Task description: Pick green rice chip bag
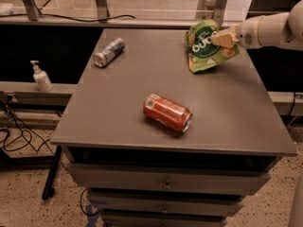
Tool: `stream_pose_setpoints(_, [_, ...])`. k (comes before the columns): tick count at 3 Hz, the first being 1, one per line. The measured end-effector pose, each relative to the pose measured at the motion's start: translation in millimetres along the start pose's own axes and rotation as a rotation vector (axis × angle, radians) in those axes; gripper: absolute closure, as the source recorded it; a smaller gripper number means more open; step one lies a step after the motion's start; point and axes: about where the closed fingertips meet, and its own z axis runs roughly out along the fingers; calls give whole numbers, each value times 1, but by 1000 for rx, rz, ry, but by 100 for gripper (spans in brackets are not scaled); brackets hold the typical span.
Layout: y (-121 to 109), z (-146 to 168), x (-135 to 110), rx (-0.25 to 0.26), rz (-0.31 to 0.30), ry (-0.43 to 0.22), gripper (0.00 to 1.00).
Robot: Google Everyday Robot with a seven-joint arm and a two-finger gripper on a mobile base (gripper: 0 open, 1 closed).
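Observation:
The green rice chip bag (pixel 204 47) is a light-green pouch with a dark-green round patch and white lettering. It hangs tilted above the far right part of the grey table (pixel 142 79), its lower edge close to the surface. My gripper (pixel 223 38) reaches in from the right on a white arm and is shut on the bag's right side.
A red soda can (pixel 167 112) lies on its side near the table's middle. A silver-blue can (pixel 109 51) lies at the far left. A white pump bottle (pixel 41 77) stands on a ledge to the left. Drawers sit under the tabletop.

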Motion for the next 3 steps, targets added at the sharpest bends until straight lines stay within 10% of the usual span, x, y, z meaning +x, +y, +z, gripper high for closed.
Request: stream_pose_setpoints(3, [77,-47,-65,-133,-9,-143,100])
